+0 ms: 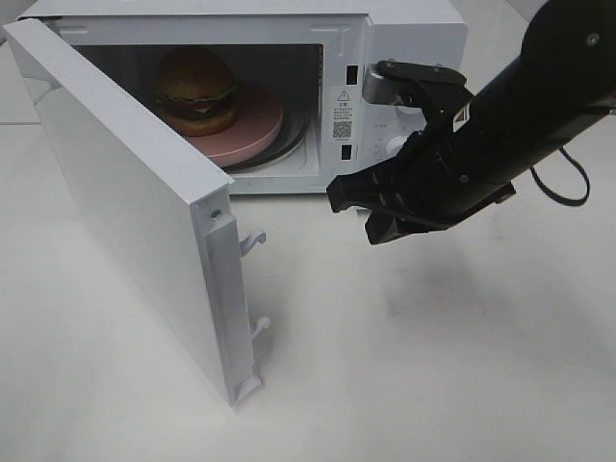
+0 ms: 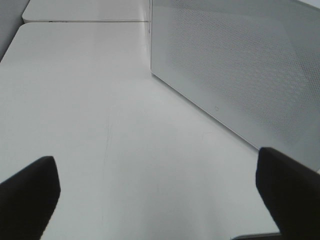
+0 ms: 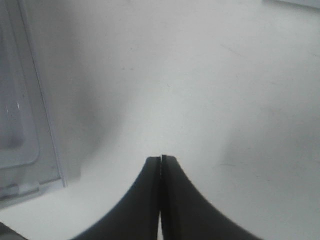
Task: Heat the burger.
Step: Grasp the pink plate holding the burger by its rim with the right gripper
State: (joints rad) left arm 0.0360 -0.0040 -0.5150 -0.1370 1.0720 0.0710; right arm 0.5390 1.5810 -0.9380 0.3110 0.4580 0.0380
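burger: 1 glossy golden-brown domed burger (image 1: 197, 89) with a frilly green lettuce edge and dark patty, sitting on 1 round pink plate (image 1: 252, 133) inside the oven cavity, toward its left rear.

plate: rests on the dark-rimmed turntable; burger sits off-centre, toward the left side of the plate.

microwave: 1 white box-shaped microwave oven (image 1: 404, 34), cavity open to view. Its 1 white door (image 1: 125, 207) is swung wide, hinged on the left, latch hooks showing on the free edge.

right tool: black right tool (image 1: 371, 207), fingers pressed together, holding nothing; it hangs over the bare white worktop (image 1: 433, 366) in front of the oven's control side, well clear of the door.

left tool: black left tool (image 2: 155, 192), fingers wide apart, holding nothing; the left wrist view shows it low over the worktop beside a perforated white panel, probably the open door's outer face. Not seen in the high view.

step in hand: loading looks done; door not yet shut.

next move: judged to be pushing the door's free edge round until the hooks seat in the slots, then starting the heat at the control panel. The door's swing must be kept clear of both arms.

count: 1 burger, 1 plate, 1 oven, 1 door, 2 tools.
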